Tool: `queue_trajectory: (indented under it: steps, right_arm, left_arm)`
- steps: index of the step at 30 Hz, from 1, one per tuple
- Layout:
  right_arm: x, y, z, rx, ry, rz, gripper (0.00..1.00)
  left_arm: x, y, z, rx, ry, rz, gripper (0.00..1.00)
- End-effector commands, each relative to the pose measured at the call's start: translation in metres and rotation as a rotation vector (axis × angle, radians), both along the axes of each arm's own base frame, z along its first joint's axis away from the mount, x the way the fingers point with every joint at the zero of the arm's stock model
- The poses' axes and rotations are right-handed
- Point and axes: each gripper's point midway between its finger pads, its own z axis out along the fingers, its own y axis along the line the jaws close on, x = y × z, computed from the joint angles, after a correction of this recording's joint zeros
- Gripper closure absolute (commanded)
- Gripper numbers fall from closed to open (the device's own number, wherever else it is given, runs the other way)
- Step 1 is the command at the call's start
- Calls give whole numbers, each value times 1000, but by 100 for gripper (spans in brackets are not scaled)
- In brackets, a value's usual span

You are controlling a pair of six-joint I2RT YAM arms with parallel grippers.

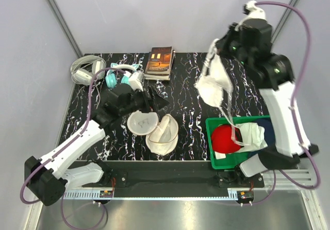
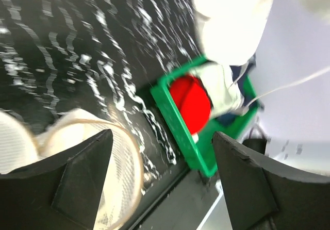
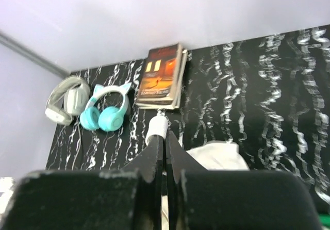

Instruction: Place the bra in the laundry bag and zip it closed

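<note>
My right pincer point(image 1: 217, 47) is clenched on the bra point(image 1: 212, 88), but a strap point(image 1: 229, 117) dangles into the bin point(image 1: 209, 142), might snag and yank it loose.

- The left wrist view is motion-blurred throughout. The laundry bag point(image 2: 121, 152) runs off its left and bottom edges, the mesh barely readable.
- There the bra point(image 2: 232, 23) is a white smear cut by the top edge; cups and straps cannot be told apart.
- The green bin point(image 2: 172, 119) sits partly behind a finger point(image 2: 247, 189) of the left gripper point(image 2: 161, 134).
- In the right wrist view, only a white patch of the bra shows; the right gripper point(image 3: 165, 140) hides the rest.
- From above, the right arm point(image 1: 283, 106) covers the bin's right side and part of the dark blue cloth point(image 1: 259, 119).
- The bag's black drawing point(image 1: 145, 120) is too small to read.
</note>
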Motion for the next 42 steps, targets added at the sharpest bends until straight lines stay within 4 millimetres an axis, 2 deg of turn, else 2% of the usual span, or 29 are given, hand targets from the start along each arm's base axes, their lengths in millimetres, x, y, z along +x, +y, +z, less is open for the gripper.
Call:
queue_trajectory:
  steps: [1, 2, 6, 9, 11, 13, 14, 15, 19, 20, 22, 23, 24, 25, 26, 27, 28, 30, 31, 33, 34, 36, 37, 39, 40, 42]
  right_arm:
    - [25, 42, 18, 74, -50, 145, 100]
    - [30, 47, 14, 84, -37, 154, 100]
    - [45, 66, 2, 130, -7, 196, 100]
    - [51, 78, -2, 161, 9, 227, 100]
    - [54, 82, -1, 180, 10, 231, 100]
    - [58, 88, -5, 193, 27, 250, 100]
    - [59, 89, -7, 195, 36, 249, 100]
    - [60, 90, -10, 200, 44, 252, 100]
    - [59, 91, -26, 207, 93, 248, 100]
    - [59, 91, -29, 207, 100, 248, 100]
    - [58, 93, -41, 209, 131, 255, 100]
    - [57, 94, -40, 215, 126, 260, 100]
    - [58, 95, -43, 221, 133, 262, 100]
    - [58, 97, -52, 225, 156, 272, 100]
    - [59, 99, -52, 237, 153, 280, 100]
    - [59, 101, -56, 248, 163, 286, 100]
    - [59, 104, -65, 251, 186, 298, 100]
    - [59, 107, -68, 268, 190, 306, 100]
    - [60, 108, -79, 265, 215, 309, 100]
    - [63, 107, -87, 274, 225, 307, 100]
    - [67, 101, -100, 271, 251, 292, 100]
    - [74, 95, -112, 282, 264, 276, 100]
    - [76, 91, -130, 285, 302, 274, 100]
    - [86, 80, -142, 302, 308, 251, 100]
    - [87, 77, -156, 301, 336, 247, 100]
    - [96, 68, -173, 311, 364, 235, 100]
  left_arm:
    - [14, 19, 25, -137, 28, 50, 18]
    - [17, 23, 20, -139, 39, 65, 18]
    - [35, 38, 10, -126, 59, 128, 4]
    - [49, 39, -1, -108, 68, 144, 3]
    - [58, 36, -14, -101, 95, 146, 5]
    - [65, 33, -17, -123, 90, 150, 10]
    - [68, 31, -26, -124, 105, 156, 11]
    - [71, 29, -24, -144, 98, 157, 12]
    - [80, 21, -33, -159, 90, 136, 11]
    - [85, 19, -41, -149, 102, 134, 10]
    - [87, 10, -40, -175, 88, 88, 11]
    - [88, 7, -51, -176, 110, 77, 12]
    - [91, 3, -46, -207, 85, 67, 16]
    - [91, 1, -48, -216, 86, 54, 19]
    - [94, -1, -58, -213, 104, 53, 23]
    - [96, -4, -58, -221, 100, 47, 26]
    - [99, -5, -65, -214, 116, 51, 26]
    - [102, -6, -72, -208, 131, 56, 25]
    - [104, -6, -78, -202, 142, 64, 25]
    - [106, -6, -84, -193, 153, 84, 25]
    - [107, -6, -87, -189, 160, 90, 25]
    - [108, -5, -91, -181, 169, 100, 25]
    - [109, -5, -96, -174, 178, 106, 26]
    - [111, -4, -100, -164, 190, 116, 26]
    - [113, -5, -102, -157, 196, 120, 26]
    - [116, -5, -106, -141, 202, 129, 25]
